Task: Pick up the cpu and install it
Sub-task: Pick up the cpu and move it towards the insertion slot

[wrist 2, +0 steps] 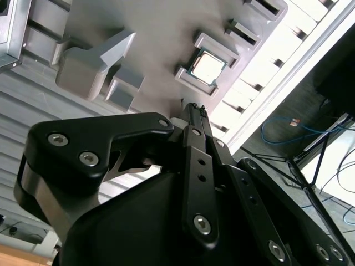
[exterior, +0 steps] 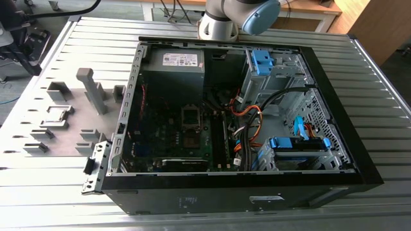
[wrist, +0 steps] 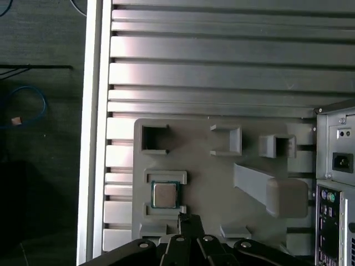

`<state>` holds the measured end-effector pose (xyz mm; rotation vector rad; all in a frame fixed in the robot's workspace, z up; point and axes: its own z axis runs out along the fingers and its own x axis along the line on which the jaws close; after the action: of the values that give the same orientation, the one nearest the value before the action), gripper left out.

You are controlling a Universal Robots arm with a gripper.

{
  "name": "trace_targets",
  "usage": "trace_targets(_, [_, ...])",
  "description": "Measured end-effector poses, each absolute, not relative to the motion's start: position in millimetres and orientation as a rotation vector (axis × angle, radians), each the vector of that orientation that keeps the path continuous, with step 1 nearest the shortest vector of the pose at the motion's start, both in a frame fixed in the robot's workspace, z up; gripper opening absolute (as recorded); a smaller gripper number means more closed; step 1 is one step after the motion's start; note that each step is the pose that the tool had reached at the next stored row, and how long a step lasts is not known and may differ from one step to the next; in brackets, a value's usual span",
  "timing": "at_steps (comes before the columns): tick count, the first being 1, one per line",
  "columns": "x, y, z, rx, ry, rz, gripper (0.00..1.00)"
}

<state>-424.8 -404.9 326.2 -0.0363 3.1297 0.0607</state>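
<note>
The cpu [wrist: 165,194] is a small square chip with a silvery top. It lies flat in a grey holder block [wrist: 165,178] on the grey fixture plate [wrist: 211,177], to the exterior view's left of the computer case. It also shows as the cpu [exterior: 57,114] in the exterior view and the cpu [wrist 2: 208,67] in the second wrist view. My gripper [wrist: 187,219] hangs above the plate, close to the chip but apart from it. Its black fingers meet at one tip with nothing between them, as the gripper [wrist 2: 194,110] shows. The dark socket frame [exterior: 191,115] sits on the motherboard inside the case.
The open computer case [exterior: 224,120] lies on the ribbed metal table [exterior: 96,33], with cables, drive cages and blue clips inside. Several grey holder blocks and a tall post [exterior: 93,89] stand on the fixture plate. The arm's base [exterior: 234,17] is behind the case. The table edge [wrist: 91,138] runs beside the plate.
</note>
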Motion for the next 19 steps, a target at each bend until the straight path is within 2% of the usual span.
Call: trace_targets(19, [-426.1, -405.2, 325.5, -0.438, 3.103, 0.061, 0.11])
